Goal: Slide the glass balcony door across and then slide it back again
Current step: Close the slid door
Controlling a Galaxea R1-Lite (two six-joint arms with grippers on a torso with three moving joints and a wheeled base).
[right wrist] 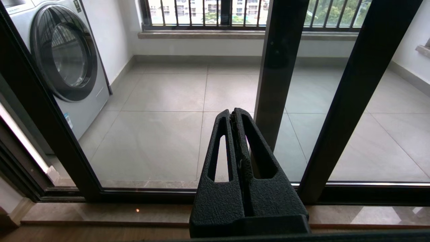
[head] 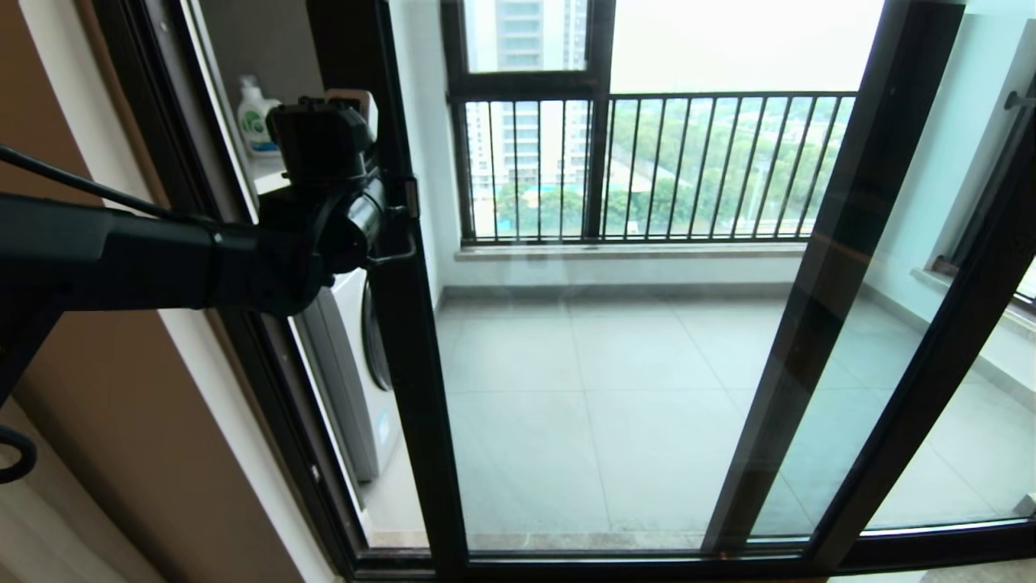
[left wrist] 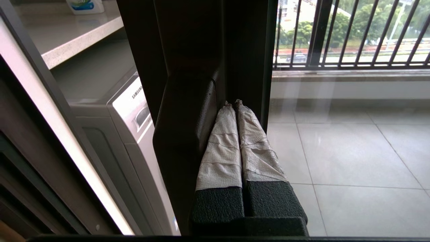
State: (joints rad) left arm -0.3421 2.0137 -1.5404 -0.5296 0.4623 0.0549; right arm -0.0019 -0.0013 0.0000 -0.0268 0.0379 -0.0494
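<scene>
The glass balcony door (head: 599, 389) is a tall clear pane in a slim black frame. Its left upright (head: 409, 364) carries a small black bar handle (head: 398, 243). My left gripper (head: 402, 231) reaches in from the left at handle height. In the left wrist view it (left wrist: 234, 103) is shut, empty, its white-taped fingers (left wrist: 221, 144) tucked between the handle (left wrist: 186, 134) and the upright. A narrow gap shows between that upright and the outer door frame (head: 243, 324). My right gripper (right wrist: 234, 112) hangs low before the door's glass (right wrist: 161, 134), shut on nothing.
A washing machine (head: 356, 380) stands on the balcony behind the gap, under a shelf with a detergent bottle (head: 255, 117). A handle-less glass panel (head: 914, 389) overlaps on the right. A railed window (head: 647, 162) closes the far side. The floor track (right wrist: 134, 195) runs below. A brown wall (head: 121, 421) is at left.
</scene>
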